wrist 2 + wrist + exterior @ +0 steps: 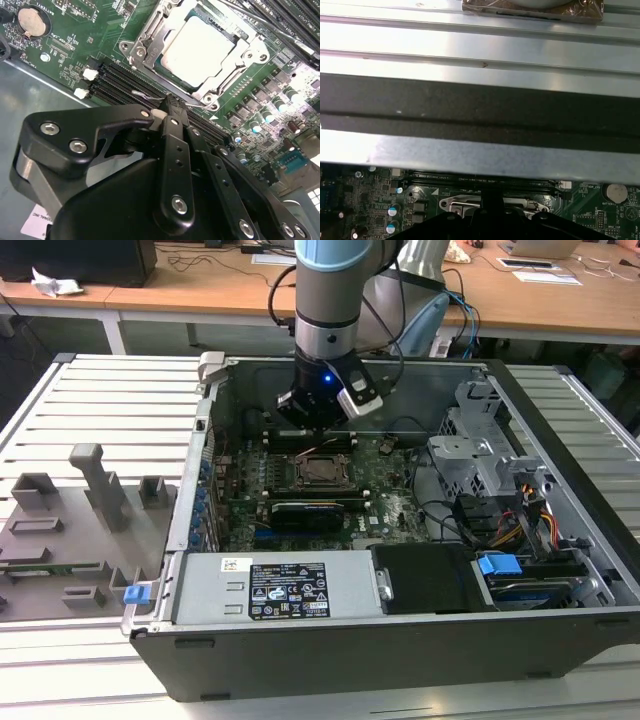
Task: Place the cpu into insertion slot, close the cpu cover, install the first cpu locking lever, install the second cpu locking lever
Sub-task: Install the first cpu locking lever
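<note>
1. Where the arm reaches down into the open computer case [560, 540], the hand [316, 423] hangs just above the motherboard [390, 495], at the far edge of the insertion slot [320, 470] as the exterior view shows it
2. Seen in the second wrist view, the hand [170, 102] has its black fingers [172, 125] drawn together to a narrow tip; that tip sits at a thin wire lever [145, 95] beside the socket corner, though a firm grip on the wire cannot be told
3. The cpu [197, 50], silvery face up, lies seated in the insertion slot [165, 67]
4. The cpu cover [150, 37], a metal frame with a square window, lies flat around the cpu
5. Long black memory slots [125, 82] run alongside the socket; a coin cell [31, 20] sits on the green board
6. The case rests on a ribbed metal table [110, 400], with grey fixtures [95, 490] at the exterior view's left
</note>
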`<control>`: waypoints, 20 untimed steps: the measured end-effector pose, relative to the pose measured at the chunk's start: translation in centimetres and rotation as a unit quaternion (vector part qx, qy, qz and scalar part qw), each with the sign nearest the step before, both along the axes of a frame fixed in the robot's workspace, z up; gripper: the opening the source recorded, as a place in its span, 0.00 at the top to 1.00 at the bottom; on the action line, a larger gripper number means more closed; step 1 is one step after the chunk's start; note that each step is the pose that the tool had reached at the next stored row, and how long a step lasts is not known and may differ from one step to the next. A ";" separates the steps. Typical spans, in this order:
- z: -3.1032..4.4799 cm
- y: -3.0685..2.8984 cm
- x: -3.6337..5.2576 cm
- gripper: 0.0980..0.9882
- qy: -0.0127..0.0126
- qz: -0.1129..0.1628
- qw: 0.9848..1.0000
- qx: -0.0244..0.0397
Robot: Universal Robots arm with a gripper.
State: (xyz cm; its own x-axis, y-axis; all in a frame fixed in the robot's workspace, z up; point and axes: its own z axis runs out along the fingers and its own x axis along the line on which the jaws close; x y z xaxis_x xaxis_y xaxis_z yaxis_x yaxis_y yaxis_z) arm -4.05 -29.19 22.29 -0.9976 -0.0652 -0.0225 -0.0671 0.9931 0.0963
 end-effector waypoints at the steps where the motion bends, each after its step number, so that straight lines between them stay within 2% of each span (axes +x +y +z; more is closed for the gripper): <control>1: -0.04 0.00 0.00 0.99 0.000 0.000 1.000 0.000; 9: -0.45 0.01 0.12 0.99 0.000 0.000 1.000 0.000; 20: -1.09 0.19 1.09 0.99 0.000 0.000 1.000 0.000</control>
